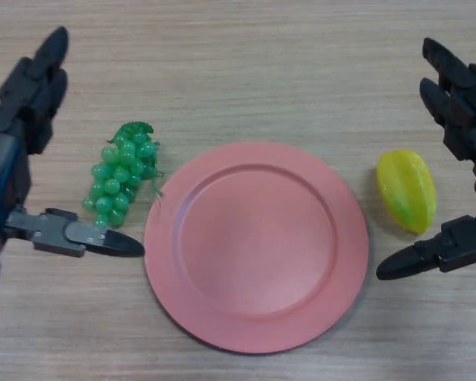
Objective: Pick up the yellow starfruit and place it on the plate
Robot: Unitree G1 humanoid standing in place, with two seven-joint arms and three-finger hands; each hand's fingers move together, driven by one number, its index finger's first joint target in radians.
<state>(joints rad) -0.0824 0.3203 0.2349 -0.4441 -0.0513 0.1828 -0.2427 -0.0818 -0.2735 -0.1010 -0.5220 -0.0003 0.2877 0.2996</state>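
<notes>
Head view shows the open right hand [460, 159] above the starfruit [407, 190] beside the plate [256, 246]; it looks light, glossy and ridged, best pinched across its middle.

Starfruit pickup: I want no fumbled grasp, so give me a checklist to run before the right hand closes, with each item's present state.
1. Starfruit in plain view, lying on the table right of the plate and apart from its rim: ok.
2. Right hand open, fingers beyond the fruit and thumb on the near side: ok.
3. Hand already touching the fruit: not ok, a gap shows on both sides.
4. Hand low enough to grasp: cannot tell from this one view.
5. Plate bare, with room for the fruit: ok.
6. Left hand open above and to the left of the green grapes, clear of the right hand's path: ok.
</notes>
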